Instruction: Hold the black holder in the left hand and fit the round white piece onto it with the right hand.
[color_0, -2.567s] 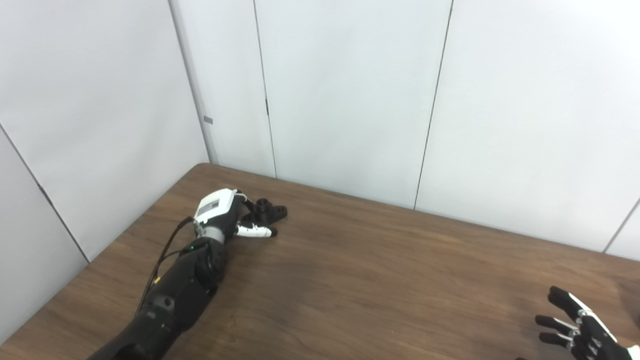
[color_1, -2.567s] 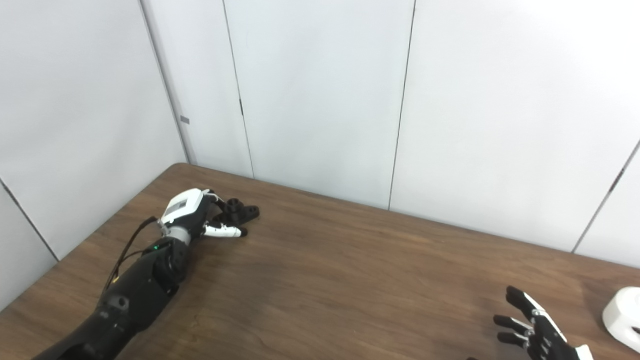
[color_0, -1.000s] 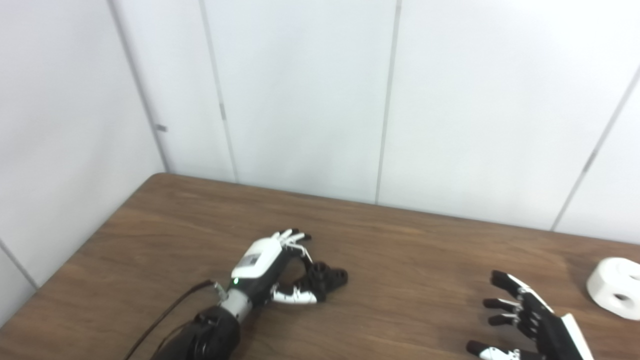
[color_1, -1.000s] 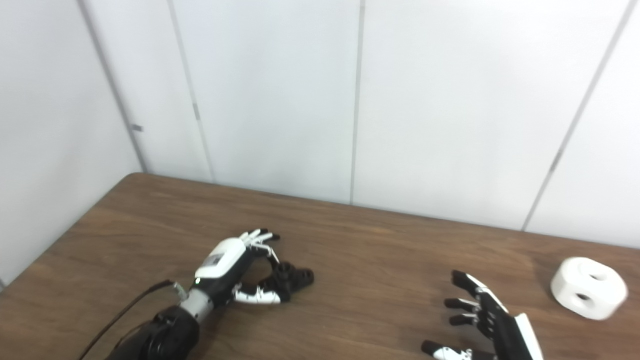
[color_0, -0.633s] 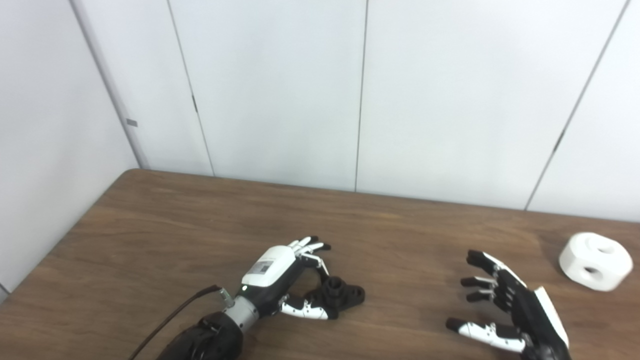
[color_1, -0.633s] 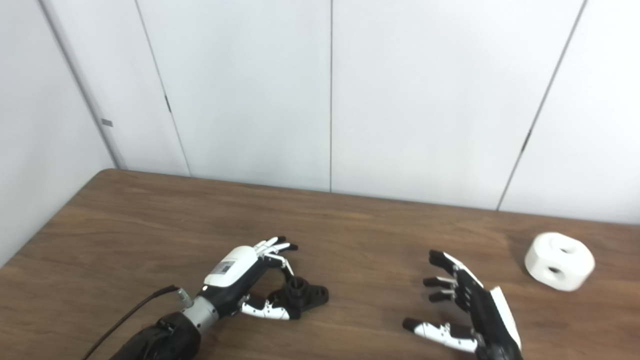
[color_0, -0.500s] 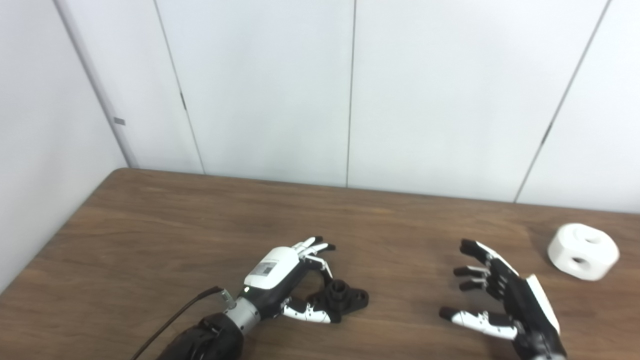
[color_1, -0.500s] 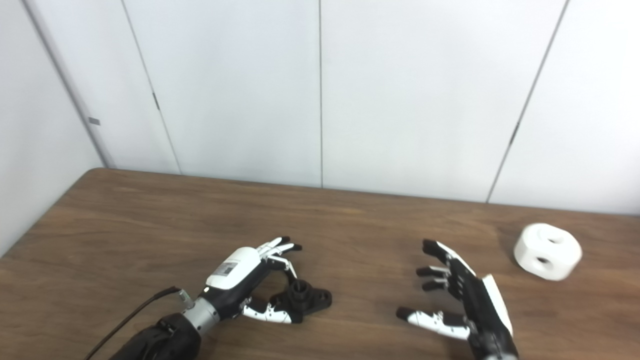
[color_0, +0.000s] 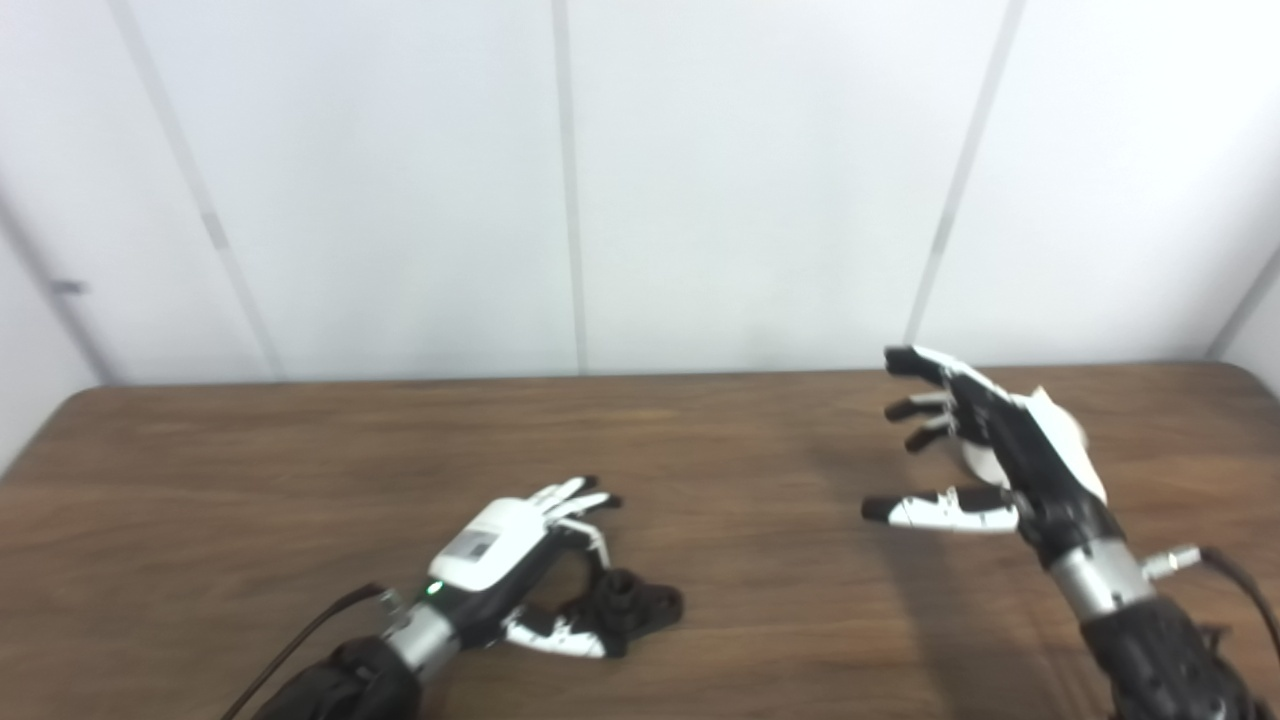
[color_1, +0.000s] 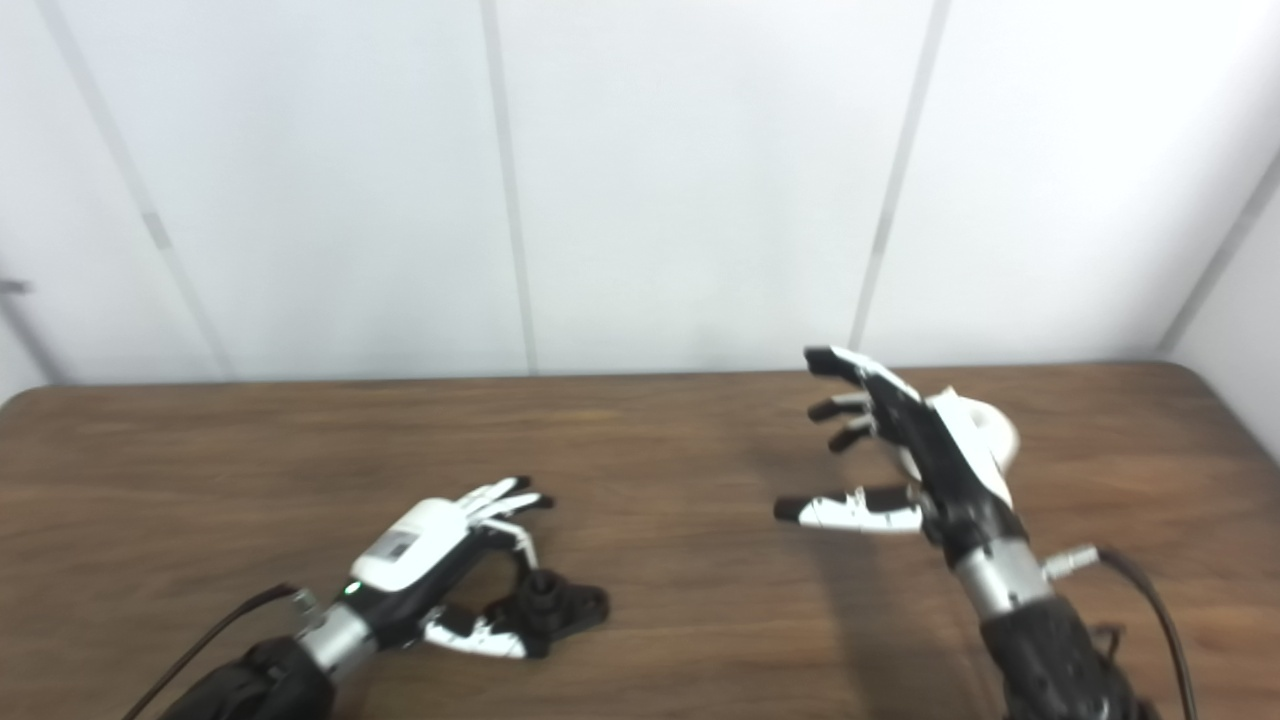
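Early stage, nothing mated. Left hand (color_0: 500, 545) sits low on the table (color_0: 250, 480); the black holder (color_0: 630, 610) lies at its fingertip side, thumb under or against it, the other fingers spread above it. The hand is partly closed on it, and the holder looks to be resting on the table, not lifted. Right hand (color_1: 915, 455) is raised, fingers apart, empty. Round white piece (color_1: 985, 430) lies just behind that hand, mostly hidden by it, untouched as far as visible. Left to do: grasp the white piece, bring the two together, fit.
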